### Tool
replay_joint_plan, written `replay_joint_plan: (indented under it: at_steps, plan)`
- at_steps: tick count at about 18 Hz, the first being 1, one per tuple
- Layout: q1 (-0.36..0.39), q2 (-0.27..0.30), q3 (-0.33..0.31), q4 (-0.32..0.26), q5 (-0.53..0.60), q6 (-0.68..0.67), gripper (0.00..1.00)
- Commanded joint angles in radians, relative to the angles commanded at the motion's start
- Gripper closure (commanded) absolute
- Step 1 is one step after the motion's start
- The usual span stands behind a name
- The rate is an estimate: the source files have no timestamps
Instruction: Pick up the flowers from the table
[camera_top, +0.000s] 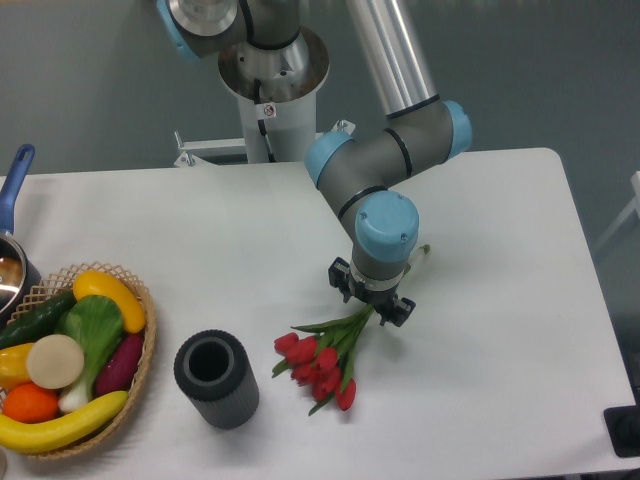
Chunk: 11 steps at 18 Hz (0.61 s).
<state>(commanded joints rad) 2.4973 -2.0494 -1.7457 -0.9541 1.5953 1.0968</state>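
The flowers (320, 365), a bunch of red tulips with green stems and leaves, lie on the white table (500, 200) at front centre, buds pointing toward the front left. The stems run up and to the right under my gripper (372, 303), and a stem end shows beyond it near the arm's wrist. The gripper points straight down over the middle of the stems. Its fingers are open on either side of the stems, not closed on them.
A dark grey cylinder cup (216, 379) stands left of the flowers. A wicker basket (146, 350) of toy fruit and vegetables sits at the front left. A pot with a blue handle (14, 180) is at the left edge. The arm's base (272, 90) stands behind the table.
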Motion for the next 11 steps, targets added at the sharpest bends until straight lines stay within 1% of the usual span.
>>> replay_joint_plan:
  at_steps: [3,6,8,11]
  plan:
    - [0.000,0.008,0.000,-0.008,0.000,0.000,1.00]
    - [-0.002,0.014,0.002,-0.002,-0.005,-0.011,1.00]
    - [-0.002,0.028,0.000,-0.002,0.003,-0.024,1.00]
    - [0.008,0.052,0.021,-0.003,-0.001,-0.034,1.00]
